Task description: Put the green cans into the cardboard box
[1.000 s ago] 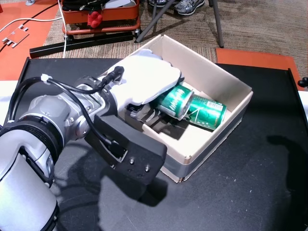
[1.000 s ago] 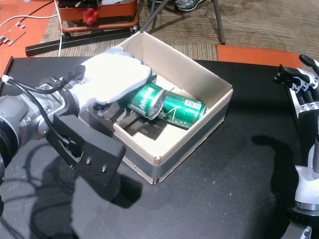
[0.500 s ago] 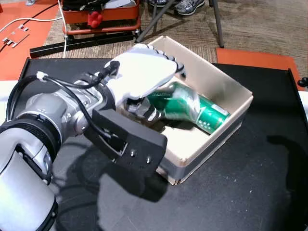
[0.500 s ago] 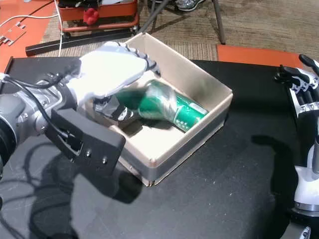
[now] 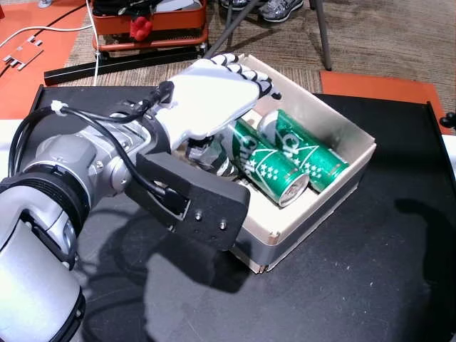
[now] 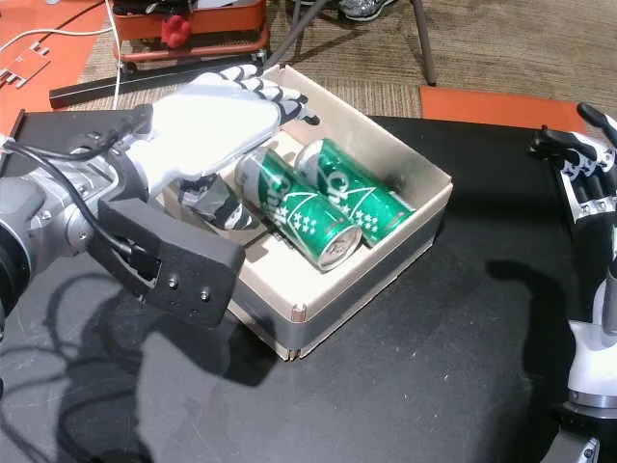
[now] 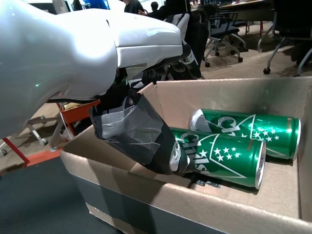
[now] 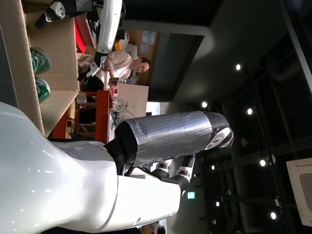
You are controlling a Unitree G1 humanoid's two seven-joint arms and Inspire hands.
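Left arm (image 5: pixel 64 185): grey, cabled, filling the lower left of one head view and at the left edge of the other, with a black camera bracket (image 5: pixel 196 203) jutting toward the frame centre.

Left hand (image 5: pixel 210 100): white-backed, hanging over the near-left corner of the cardboard box (image 5: pixel 313 206) at frame centre. Its fingers (image 5: pixel 246 71) are reaching out toward the box's far wall, spread and holding nothing. In the left wrist view the taped thumb (image 7: pixel 139 134) is pointing down into the box, its tip just beside the nearer can; whether it is touching cannot be told.

Green cans, two, lying on their sides inside the box, side by side and touching along their length:
- nearer can (image 5: pixel 267 164), centre of frame, silver end (image 5: pixel 293 194) facing the lower right; also showing in the other head view (image 6: pixel 299 214) and the left wrist view (image 7: pixel 219 158).
- farther can (image 5: pixel 306 149), just to the upper right of it, against the box's far wall; also showing at (image 6: pixel 355 189) and (image 7: pixel 248 129).

Table (image 5: pixel 370 285): black, carrying the box.

Right hand (image 6: pixel 588 169): resting at the right edge of a head view, well apart from the box, fingers loosely extended, holding nothing.

Beyond the table, top of frame: carpet, an orange cart (image 5: pixel 153 25) and a person's shoes (image 5: pixel 281 8). The right wrist view is showing a seated person (image 8: pixel 124 66) in the upper left.
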